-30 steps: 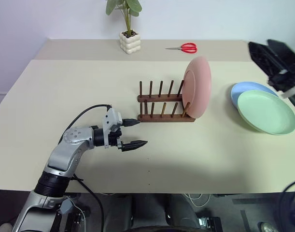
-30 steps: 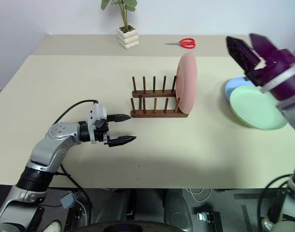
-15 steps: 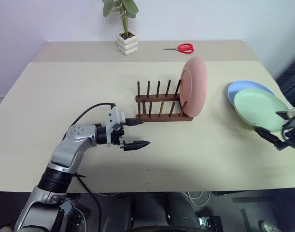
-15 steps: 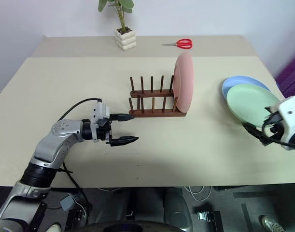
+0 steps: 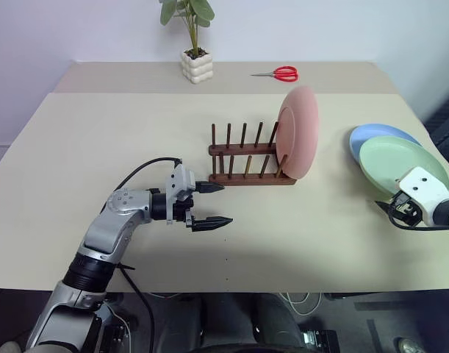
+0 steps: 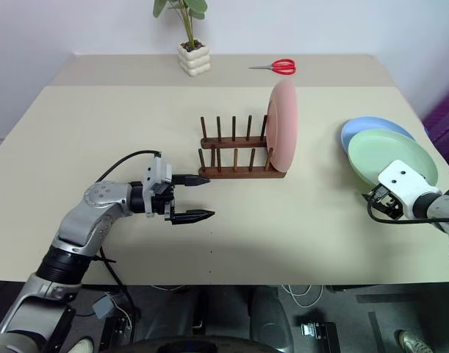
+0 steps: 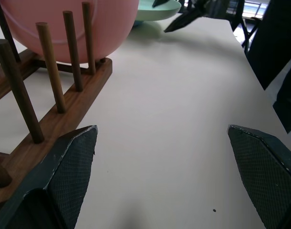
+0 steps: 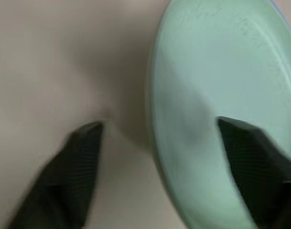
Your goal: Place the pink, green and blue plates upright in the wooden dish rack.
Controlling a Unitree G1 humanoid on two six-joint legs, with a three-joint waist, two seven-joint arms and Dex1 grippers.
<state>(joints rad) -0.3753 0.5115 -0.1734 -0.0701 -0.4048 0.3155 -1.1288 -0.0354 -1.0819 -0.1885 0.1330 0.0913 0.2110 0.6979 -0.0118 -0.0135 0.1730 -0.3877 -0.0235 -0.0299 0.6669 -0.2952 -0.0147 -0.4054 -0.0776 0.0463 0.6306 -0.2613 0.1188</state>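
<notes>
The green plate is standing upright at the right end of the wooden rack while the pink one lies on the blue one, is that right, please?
The colours are swapped: in the left eye view the pink plate stands upright at the right end of the wooden rack, while the green plate lies on the blue plate.

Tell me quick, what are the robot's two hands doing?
Left gripper: open, holding nothing, beside the wooden dish rack.
Right gripper: open, straddling the green plate's rim, not gripping yet.
</notes>
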